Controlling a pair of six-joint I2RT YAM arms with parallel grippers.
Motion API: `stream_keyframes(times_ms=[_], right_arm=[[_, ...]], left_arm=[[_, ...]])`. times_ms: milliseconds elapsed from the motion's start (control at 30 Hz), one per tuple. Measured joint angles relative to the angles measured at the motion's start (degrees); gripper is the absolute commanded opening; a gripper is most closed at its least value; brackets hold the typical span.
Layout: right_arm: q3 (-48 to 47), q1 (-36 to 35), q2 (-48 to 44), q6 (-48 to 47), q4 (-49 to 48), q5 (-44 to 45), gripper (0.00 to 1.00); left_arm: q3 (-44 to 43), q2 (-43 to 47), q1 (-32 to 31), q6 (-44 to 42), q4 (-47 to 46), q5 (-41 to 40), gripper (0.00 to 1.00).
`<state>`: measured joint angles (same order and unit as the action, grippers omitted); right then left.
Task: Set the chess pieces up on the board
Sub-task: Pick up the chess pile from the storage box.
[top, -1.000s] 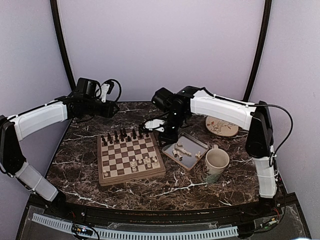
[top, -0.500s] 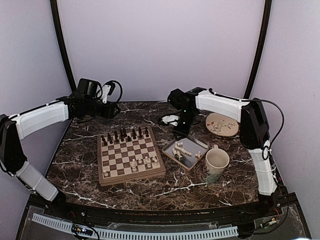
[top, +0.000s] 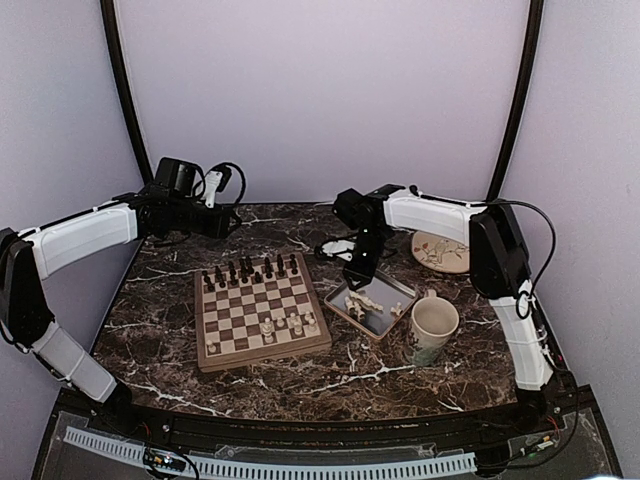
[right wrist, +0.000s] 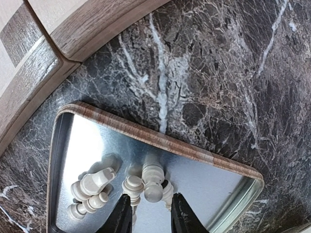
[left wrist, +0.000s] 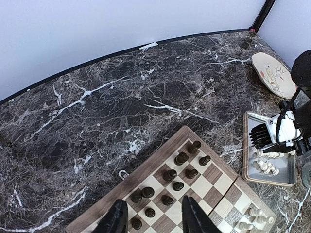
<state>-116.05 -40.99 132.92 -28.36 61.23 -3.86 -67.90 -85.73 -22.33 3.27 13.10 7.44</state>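
While the right gripper (right wrist: 150, 200) hangs low inside the tray (right wrist: 160, 140) near its rim, its fingers sit spread either side of one white piece (right wrist: 153, 184). More chess pieces (right wrist: 90, 189) lie just left; a few stand at the board's (top: 262, 315) near edge. Left gripper (left wrist: 154, 218) spread, above the board's far rim, open table (left wrist: 121, 97) beyond. Mug (top: 432, 328) crowds the tray's right corner.
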Motion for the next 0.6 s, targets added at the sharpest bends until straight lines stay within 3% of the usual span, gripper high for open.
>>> stream_keyframes(times_ms=[600], right_arm=[[-0.74,0.0,1.66,0.37,-1.03,-0.39,0.04]], left_arm=[[-0.31,-0.63,0.0,0.02,0.37,0.79,0.4]])
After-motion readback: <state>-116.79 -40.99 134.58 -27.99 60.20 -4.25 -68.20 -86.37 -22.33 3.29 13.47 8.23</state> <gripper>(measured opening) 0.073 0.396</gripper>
